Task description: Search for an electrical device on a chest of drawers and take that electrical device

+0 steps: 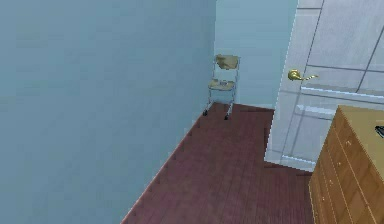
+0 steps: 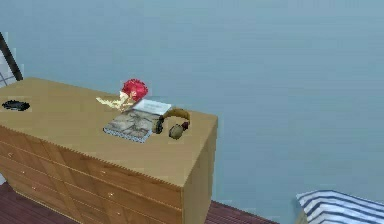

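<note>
A wooden chest of drawers (image 2: 120, 165) stands against the blue wall in the arm side view. Near its left end lies a small flat black device (image 2: 15, 104). Toward its right end a brown headphone-like thing (image 2: 176, 125) rests beside a flat book (image 2: 132, 124) and a white sheet (image 2: 153, 105). Behind them sit a red object (image 2: 134, 89) and a pale one (image 2: 112, 99). In the forward view the same chest (image 1: 345, 170) fills the lower right corner, with a dark thing (image 1: 379, 129) on its top at the edge.
A white panelled door (image 1: 320, 80) with a brass knob (image 1: 296, 75) stands just beyond the chest. A small chair (image 1: 224, 85) sits in the far corner. Dark red floor (image 1: 230, 170) runs along the blue wall. A striped cushion-like thing (image 2: 340, 208) shows at the lower right.
</note>
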